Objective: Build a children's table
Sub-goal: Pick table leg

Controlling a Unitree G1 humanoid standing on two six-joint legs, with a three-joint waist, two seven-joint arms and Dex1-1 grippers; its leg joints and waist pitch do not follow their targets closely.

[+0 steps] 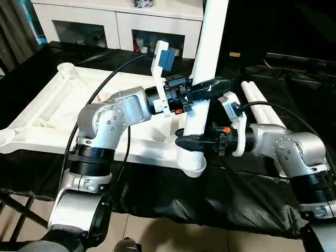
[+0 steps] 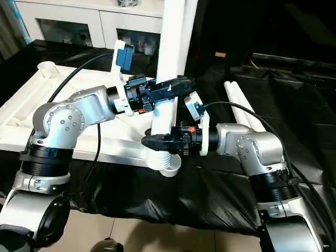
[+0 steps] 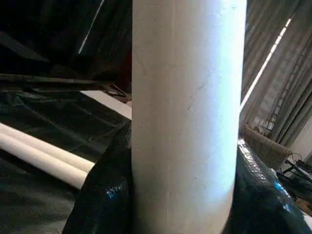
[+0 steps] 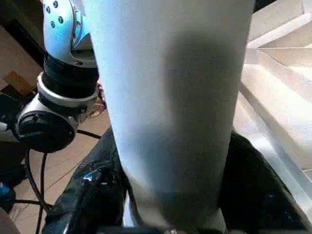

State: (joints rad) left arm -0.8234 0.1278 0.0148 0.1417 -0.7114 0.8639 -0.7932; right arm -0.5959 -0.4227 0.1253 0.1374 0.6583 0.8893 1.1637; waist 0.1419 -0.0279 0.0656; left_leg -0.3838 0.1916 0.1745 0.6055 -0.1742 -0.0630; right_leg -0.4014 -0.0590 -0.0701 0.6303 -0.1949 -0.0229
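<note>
upright, leg in both pincers

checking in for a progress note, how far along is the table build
Early. The tabletop lies underside up. In hand: one leg stands in the near corner socket, left gripper clamped higher, right gripper around its base. Left: two spare legs lie on the black cloth; the two left sockets are empty.

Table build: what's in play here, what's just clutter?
In play:
- tabletop, underside up
- upright leg standing in the near corner socket, left gripper and right gripper on it
- two spare legs lying on the black cloth

Clutter:
- white cabinet behind
</note>
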